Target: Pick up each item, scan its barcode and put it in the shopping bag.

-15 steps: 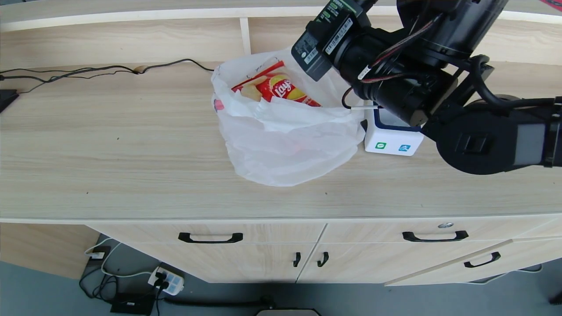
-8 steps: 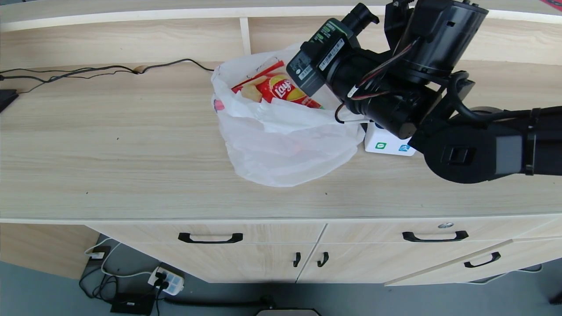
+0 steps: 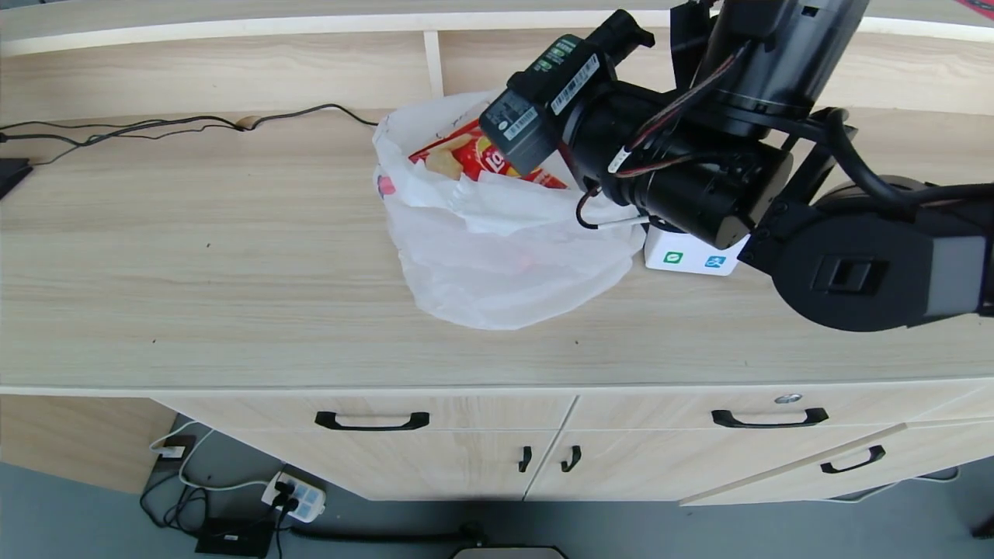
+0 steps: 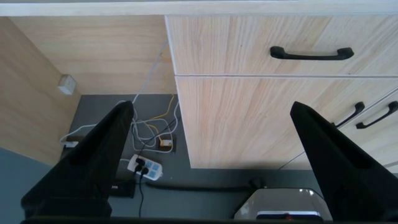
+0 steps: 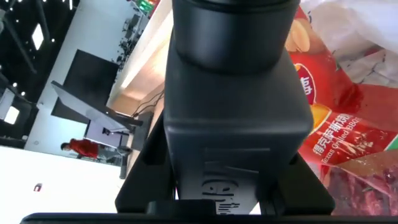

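Note:
My right gripper (image 3: 599,124) is shut on a black bottle (image 3: 543,97) with white barcode labels, held tilted above the mouth of the white plastic shopping bag (image 3: 505,256). A red crisp packet (image 3: 466,154) stands inside the bag, partly hidden by the bottle. In the right wrist view the black bottle (image 5: 236,124) sits between my right gripper's (image 5: 227,190) fingers, with the crisp packet (image 5: 329,118) beyond it. The white scanner box (image 3: 691,260) stands right of the bag, half covered by my arm. My left gripper (image 4: 211,106) hangs open beside the cabinet fronts, holding nothing.
Black cables (image 3: 155,124) run along the counter's back left. A raised shelf wall (image 3: 233,70) borders the counter behind the bag. Drawers with black handles (image 3: 373,421) lie below the front edge. A power strip (image 3: 299,497) lies on the floor.
My right arm has carried the black bottle leftwards, a little further over the bag's opening. The bag and crisp packet have stayed put.

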Controlling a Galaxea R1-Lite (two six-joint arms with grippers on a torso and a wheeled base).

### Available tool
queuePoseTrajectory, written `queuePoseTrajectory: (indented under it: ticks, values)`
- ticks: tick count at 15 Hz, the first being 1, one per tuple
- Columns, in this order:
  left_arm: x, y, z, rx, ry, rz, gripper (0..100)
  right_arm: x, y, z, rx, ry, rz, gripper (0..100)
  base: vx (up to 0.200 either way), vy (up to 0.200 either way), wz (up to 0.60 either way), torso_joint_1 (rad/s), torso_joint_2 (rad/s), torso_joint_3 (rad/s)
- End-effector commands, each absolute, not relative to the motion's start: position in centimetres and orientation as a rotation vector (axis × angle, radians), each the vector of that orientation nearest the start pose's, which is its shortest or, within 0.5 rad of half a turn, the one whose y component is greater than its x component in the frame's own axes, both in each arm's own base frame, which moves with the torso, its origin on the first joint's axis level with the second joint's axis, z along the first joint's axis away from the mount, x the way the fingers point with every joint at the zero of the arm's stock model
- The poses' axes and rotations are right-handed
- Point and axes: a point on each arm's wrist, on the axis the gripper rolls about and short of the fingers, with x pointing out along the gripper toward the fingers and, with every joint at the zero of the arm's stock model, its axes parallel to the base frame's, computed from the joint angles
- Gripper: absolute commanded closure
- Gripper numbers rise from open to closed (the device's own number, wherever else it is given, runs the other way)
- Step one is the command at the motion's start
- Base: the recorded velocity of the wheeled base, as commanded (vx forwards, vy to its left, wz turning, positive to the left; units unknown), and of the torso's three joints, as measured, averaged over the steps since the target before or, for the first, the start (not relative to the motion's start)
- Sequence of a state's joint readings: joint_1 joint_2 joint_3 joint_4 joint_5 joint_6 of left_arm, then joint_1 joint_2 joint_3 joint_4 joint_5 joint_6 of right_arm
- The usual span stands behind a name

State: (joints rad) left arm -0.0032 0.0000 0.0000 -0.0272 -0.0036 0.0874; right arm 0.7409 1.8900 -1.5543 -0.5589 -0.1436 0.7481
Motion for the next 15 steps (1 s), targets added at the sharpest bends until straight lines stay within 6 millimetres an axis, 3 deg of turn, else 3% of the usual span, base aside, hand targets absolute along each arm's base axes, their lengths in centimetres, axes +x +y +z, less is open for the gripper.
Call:
queuePoseTrajectory:
  ticks: [1, 5, 9, 13, 15]
  values:
    - [-2.3, 0.0, 7.8, 0.094, -0.026, -0.006, 0, 28.8, 25.5, 30.9, 0.806, 0.052, 0.596, 100, 0.0, 0.0, 0.0, 0.0, 0.0, 0.0]
    - [-2.3, 0.0, 7.8, 0.094, -0.026, -0.006, 0, 29.3, 25.3, 29.4, 0.795, 0.069, 0.571, 100, 0.0, 0.0, 0.0, 0.0, 0.0, 0.0]
    - [-2.3, 0.0, 7.8, 0.092, -0.026, -0.006, 0, 30.9, 26.2, 27.7, 0.746, 0.042, 0.601, 100, 0.0, 0.0, 0.0, 0.0, 0.0, 0.0]
    - [-2.3, 0.0, 7.8, 0.094, -0.026, -0.006, 0, 31.6, 26.8, 27.7, 0.739, 0.039, 0.625, 100, 0.0, 0.0, 0.0, 0.0, 0.0, 0.0]
    - [-2.3, 0.0, 7.8, 0.094, -0.026, -0.006, 0, 31.9, 27.1, 28.6, 0.75, 0.011, 0.639, 100, 0.0, 0.0, 0.0, 0.0, 0.0, 0.0]
